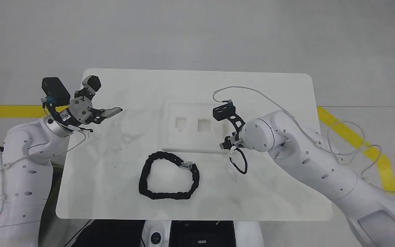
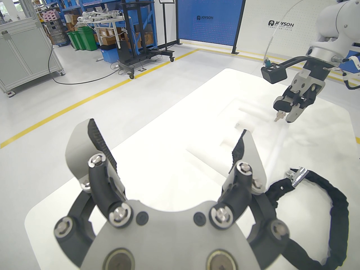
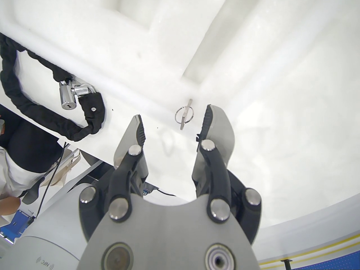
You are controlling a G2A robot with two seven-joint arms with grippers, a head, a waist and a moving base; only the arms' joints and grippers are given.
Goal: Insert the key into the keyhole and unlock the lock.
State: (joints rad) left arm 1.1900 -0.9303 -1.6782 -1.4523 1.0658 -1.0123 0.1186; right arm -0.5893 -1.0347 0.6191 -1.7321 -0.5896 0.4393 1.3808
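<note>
Because the right gripper hovers with jaws spread above the small flat silver ringed key, closing could skid it across the white foam tray.

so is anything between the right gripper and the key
Nothing visible does. The open right gripper hangs just short of the key, with bare white surface between them; the chain lock lies apart, off to the side.

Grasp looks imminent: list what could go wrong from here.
The small silver key on its ring lies by the white foam tray's rim below the open right gripper; closing might catch only the ring. The black fabric-sleeved chain lock lies loose, apart from the open left gripper, and may shift during insertion.
</note>
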